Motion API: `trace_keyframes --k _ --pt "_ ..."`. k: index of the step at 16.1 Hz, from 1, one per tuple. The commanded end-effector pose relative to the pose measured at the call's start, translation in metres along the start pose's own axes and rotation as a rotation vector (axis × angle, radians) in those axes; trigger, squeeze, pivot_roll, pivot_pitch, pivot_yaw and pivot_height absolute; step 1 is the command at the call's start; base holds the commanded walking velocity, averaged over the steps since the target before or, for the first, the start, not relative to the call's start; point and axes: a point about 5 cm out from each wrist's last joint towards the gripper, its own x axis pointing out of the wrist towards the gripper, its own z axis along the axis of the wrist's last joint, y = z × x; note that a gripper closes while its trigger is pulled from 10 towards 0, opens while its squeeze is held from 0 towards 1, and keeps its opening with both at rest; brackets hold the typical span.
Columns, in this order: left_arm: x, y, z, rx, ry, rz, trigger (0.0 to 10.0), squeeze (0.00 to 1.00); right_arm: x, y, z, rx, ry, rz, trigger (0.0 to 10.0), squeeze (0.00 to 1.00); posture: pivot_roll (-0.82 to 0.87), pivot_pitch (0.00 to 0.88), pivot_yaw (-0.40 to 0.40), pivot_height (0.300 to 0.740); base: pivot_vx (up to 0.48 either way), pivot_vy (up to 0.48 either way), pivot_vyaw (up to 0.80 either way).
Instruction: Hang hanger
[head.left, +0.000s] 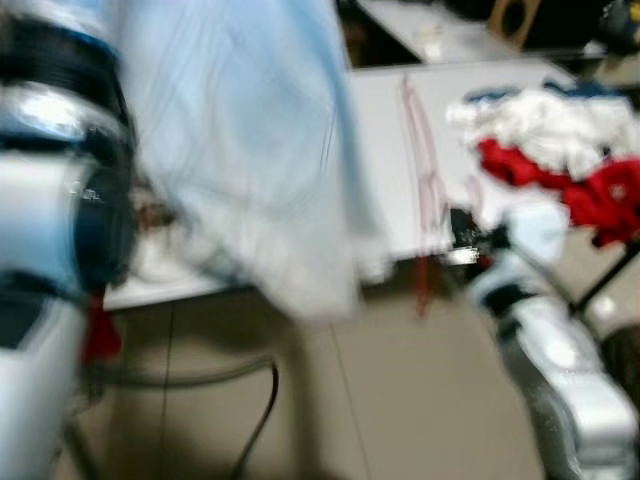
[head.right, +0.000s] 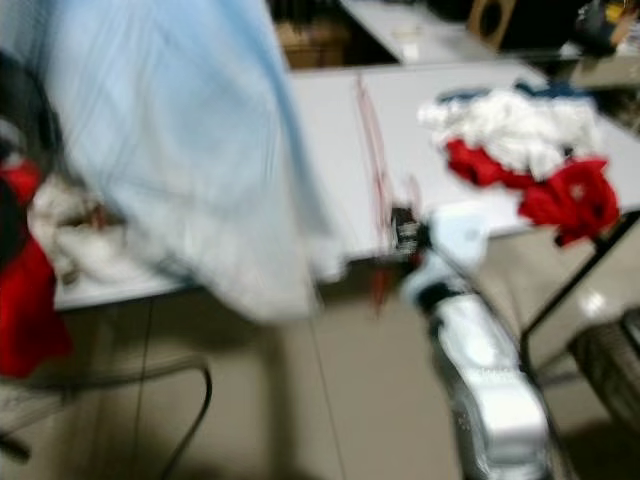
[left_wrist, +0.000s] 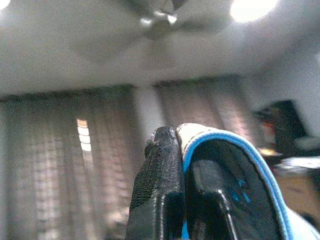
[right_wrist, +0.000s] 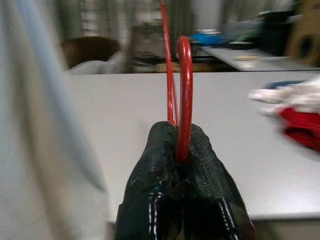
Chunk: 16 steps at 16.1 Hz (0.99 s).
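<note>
The views are blurred. A thin red wire hanger (right_wrist: 185, 90) is held up at the white table (head.left: 390, 130), its hook pinched in my right gripper (right_wrist: 180, 145), which is shut on it at the table's front edge (head.left: 465, 235). A large light blue shirt (head.left: 250, 150) hangs down from the upper left, in front of the table. My left arm is raised at the far left. My left gripper (left_wrist: 175, 165) points up toward the ceiling, its fingers (left_wrist: 157, 190) closed with pale blue-edged fabric against them.
A pile of white and red clothes (head.left: 560, 150) lies on the table's right end. More white and red clothes (head.right: 60, 240) lie at its left end. A black cable (head.left: 255, 420) loops over the tiled floor. A black table leg (head.right: 570, 290) slants at the right.
</note>
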Motion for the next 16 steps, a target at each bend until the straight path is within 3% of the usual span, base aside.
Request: trace_keyframes --k 1,3,4,5,6,9,12,14,16 --pt "-0.004 -0.013 -0.022 -0.004 0.072 -0.035 10.0 0.00 -0.001 -0.007 0.007 -0.020 -0.032 -0.028 10.0 0.00 -0.03 0.000 0.023 0.740 0.375 0.000 0.00" --pt "-0.018 -0.018 -0.053 0.036 0.172 -0.044 10.0 0.00 0.000 -0.004 0.006 -0.016 -0.031 -0.016 10.0 0.00 -0.03 0.000 0.020 0.740 0.405 0.000 0.00" --pt "-0.035 -0.020 -0.082 0.061 0.270 -0.043 10.0 0.00 0.000 -0.002 0.005 -0.014 -0.032 -0.008 10.0 0.00 -0.03 0.000 0.020 0.740 0.439 0.000 0.00" --pt "-0.046 -0.021 -0.097 0.073 0.322 -0.052 10.0 0.00 0.000 -0.001 0.005 -0.014 -0.031 -0.005 10.0 0.00 -0.03 0.000 0.017 0.740 0.469 0.000 0.00" --pt "-0.072 -0.027 -0.129 0.114 0.441 -0.093 10.0 0.00 0.000 0.000 0.004 -0.014 -0.025 0.002 10.0 0.00 -0.03 0.000 0.014 0.740 0.480 0.000 0.00" --pt "-0.099 -0.026 -0.155 0.141 0.543 -0.089 10.0 0.00 0.000 0.003 0.003 -0.012 -0.014 0.035 10.0 0.00 -0.03 0.000 0.007 0.740 0.480 0.000 0.00" --pt "-0.101 -0.026 -0.156 0.099 0.530 -0.089 10.0 0.00 -0.002 0.013 -0.005 0.010 0.049 0.127 10.0 0.00 -0.03 0.000 -0.002 0.740 0.480 0.000 0.00" --pt "-0.087 -0.023 -0.143 0.051 0.485 -0.048 10.0 0.00 -0.001 0.015 -0.016 -0.034 0.134 0.148 10.0 0.00 -0.02 0.000 -0.002 0.740 0.480 0.000 0.00" --pt "-0.072 -0.011 -0.126 0.125 0.449 -0.033 10.0 0.00 0.001 0.014 -0.018 -0.041 0.140 0.148 10.0 0.00 -0.02 0.000 -0.006 0.740 0.480 0.000 0.00"
